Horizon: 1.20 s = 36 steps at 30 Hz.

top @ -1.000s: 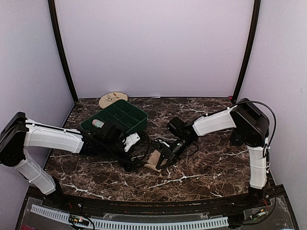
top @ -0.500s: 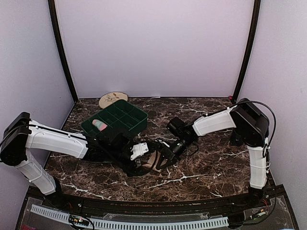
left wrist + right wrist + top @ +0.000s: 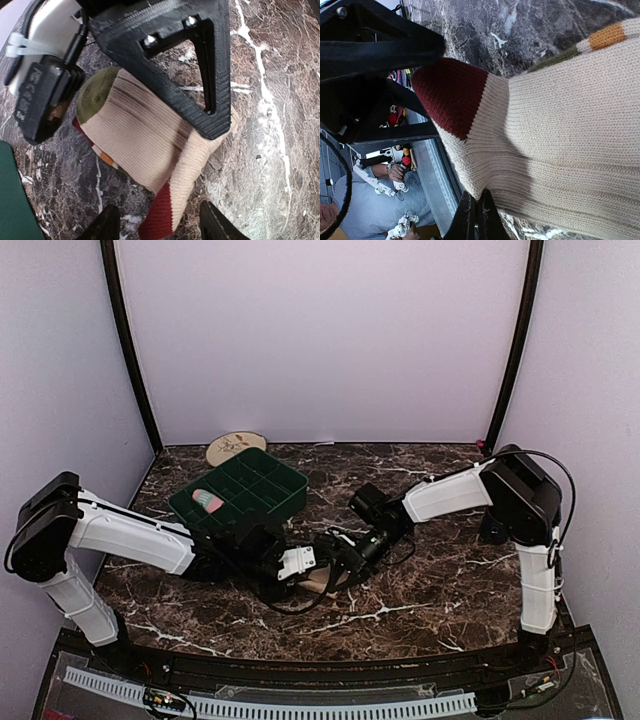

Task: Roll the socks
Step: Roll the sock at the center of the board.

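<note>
The tan sock (image 3: 145,145) lies partly folded on the marble table, with a dark red toe, an olive patch and an orange stripe. It shows small in the top view (image 3: 322,582) and fills the right wrist view (image 3: 560,130). My right gripper (image 3: 475,215) is shut on the sock's tan edge; it also shows in the top view (image 3: 343,560). My left gripper (image 3: 160,227) is open, its fingertips (image 3: 107,225) straddling the red toe without gripping it; in the top view it (image 3: 303,565) sits just left of the sock. The pink sock (image 3: 205,500) lies rolled in the green tray.
A green compartment tray (image 3: 262,480) stands at the back left, close behind the left arm. A round beige plate (image 3: 237,448) lies behind it by the back wall. Cables hang around both wrists. The table's front edge (image 3: 300,660) is near.
My left gripper has moved slightly right and toward the table's front edge, by the sock's red toe. My right gripper has kept its hold on the sock, almost still.
</note>
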Tool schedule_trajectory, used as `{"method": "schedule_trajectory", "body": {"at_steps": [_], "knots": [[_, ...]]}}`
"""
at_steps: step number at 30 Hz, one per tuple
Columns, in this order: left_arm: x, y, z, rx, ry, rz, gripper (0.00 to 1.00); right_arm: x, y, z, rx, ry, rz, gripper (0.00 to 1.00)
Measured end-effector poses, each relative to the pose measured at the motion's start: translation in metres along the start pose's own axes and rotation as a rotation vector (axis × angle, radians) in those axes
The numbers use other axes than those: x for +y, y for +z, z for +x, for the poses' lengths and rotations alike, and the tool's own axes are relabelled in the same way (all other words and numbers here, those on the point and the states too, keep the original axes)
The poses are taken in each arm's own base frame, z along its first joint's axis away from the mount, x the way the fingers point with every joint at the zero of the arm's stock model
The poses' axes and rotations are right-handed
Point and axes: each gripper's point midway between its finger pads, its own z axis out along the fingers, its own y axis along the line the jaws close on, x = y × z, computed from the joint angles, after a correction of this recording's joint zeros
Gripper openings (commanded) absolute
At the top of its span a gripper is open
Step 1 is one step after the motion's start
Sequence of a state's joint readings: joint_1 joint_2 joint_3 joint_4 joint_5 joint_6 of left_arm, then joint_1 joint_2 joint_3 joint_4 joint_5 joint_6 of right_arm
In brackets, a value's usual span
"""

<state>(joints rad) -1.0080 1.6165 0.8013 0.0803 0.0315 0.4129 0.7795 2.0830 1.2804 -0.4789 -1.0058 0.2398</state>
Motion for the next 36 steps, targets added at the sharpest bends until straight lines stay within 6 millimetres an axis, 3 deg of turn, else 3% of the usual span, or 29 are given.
{"method": "schedule_trajectory", "body": {"at_steps": [7,12,18,28,36], "knots": [[-0.005,0.004,0.001,0.001,0.002,0.030,0.53,-0.001,-0.001,0.000,-0.002,0.000,-0.001,0.00],[-0.008,0.006,-0.004,-0.011,0.006,0.054,0.38,0.000,-0.001,-0.001,-0.002,0.001,-0.004,0.00],[-0.009,0.010,-0.014,-0.029,0.010,0.080,0.29,0.000,-0.002,0.000,-0.002,0.001,-0.004,0.00],[-0.021,0.019,-0.012,0.000,0.002,0.158,0.26,-0.003,-0.005,-0.002,-0.009,0.009,-0.003,0.00],[-0.022,0.023,-0.013,0.024,-0.034,0.215,0.00,-0.004,-0.005,0.000,-0.005,0.012,-0.001,0.00]]}}
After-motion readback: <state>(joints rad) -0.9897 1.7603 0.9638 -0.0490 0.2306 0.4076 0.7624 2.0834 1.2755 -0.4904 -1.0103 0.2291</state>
